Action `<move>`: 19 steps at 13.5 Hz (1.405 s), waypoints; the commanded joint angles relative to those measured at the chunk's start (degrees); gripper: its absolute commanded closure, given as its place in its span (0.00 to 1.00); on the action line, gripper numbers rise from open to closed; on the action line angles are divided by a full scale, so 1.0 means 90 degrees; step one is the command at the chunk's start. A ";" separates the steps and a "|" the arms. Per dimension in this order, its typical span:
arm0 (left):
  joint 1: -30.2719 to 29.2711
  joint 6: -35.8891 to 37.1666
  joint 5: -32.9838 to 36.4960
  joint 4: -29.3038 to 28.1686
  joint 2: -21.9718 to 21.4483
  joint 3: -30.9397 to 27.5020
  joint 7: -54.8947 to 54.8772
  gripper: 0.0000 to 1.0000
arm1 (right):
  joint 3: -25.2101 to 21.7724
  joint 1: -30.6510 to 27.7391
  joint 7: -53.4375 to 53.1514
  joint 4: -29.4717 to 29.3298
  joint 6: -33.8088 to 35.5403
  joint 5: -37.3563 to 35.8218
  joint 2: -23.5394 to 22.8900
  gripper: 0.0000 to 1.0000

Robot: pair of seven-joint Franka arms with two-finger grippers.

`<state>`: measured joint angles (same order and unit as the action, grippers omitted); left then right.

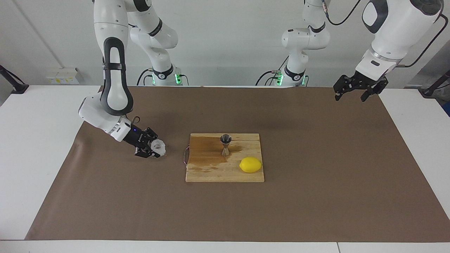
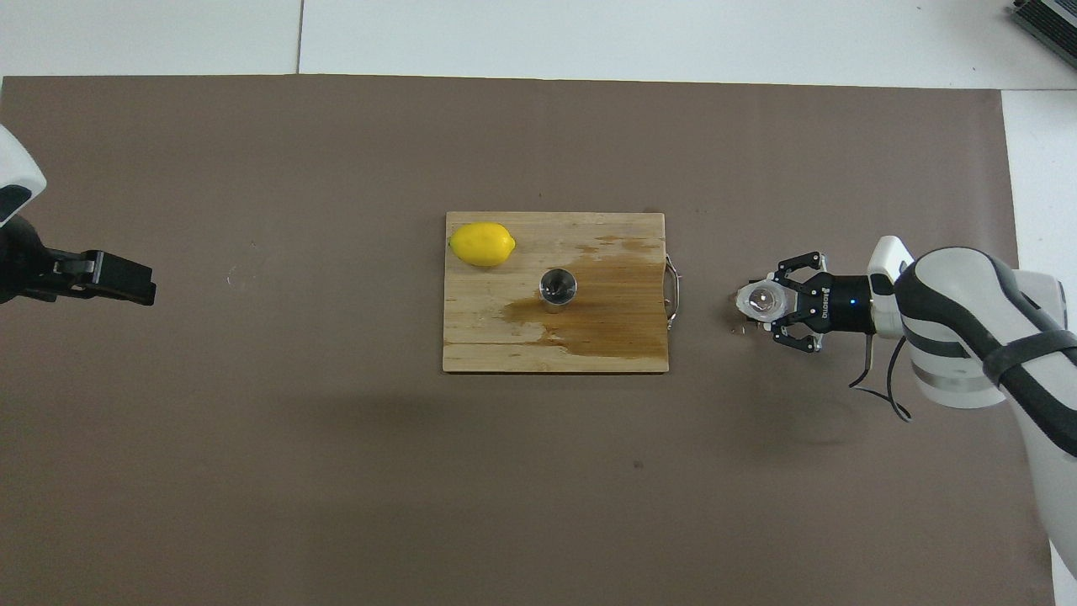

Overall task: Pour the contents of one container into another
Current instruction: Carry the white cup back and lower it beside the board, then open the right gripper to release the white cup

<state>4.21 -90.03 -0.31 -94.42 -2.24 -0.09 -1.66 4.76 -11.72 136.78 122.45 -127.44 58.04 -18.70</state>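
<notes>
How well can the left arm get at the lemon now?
Probably yes: the left gripper hangs open, and bare mat lies between it and the lemon, with the jigger beside.
</notes>
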 commanded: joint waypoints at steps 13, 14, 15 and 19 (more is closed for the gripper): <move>0.0011 -0.0084 -0.0064 -0.0212 -0.0181 -0.0029 0.0067 0.00 | 0.0037 -0.0045 -0.3648 -0.0051 0.0399 -0.2393 0.1404 0.00; 0.0011 -0.0084 -0.0064 -0.0212 -0.0181 -0.0029 0.0067 0.00 | 0.0047 -0.0016 -0.4419 -0.0061 0.0468 -0.2589 0.1433 0.00; 0.0011 -0.0084 -0.0064 -0.0212 -0.0181 -0.0029 0.0067 0.00 | 0.0047 0.0071 -0.5123 -0.0070 0.0468 -0.2842 0.1443 0.00; 0.0011 -0.0084 -0.0064 -0.0212 -0.0181 -0.0029 0.0067 0.00 | 0.0057 0.0569 -0.8472 -0.0255 0.0507 -0.4589 0.1511 0.00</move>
<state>4.21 -90.03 -0.31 -94.42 -2.24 -0.09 -1.66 4.97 -7.72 71.89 120.86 -123.70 22.32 -6.05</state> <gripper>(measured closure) 0.000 0.000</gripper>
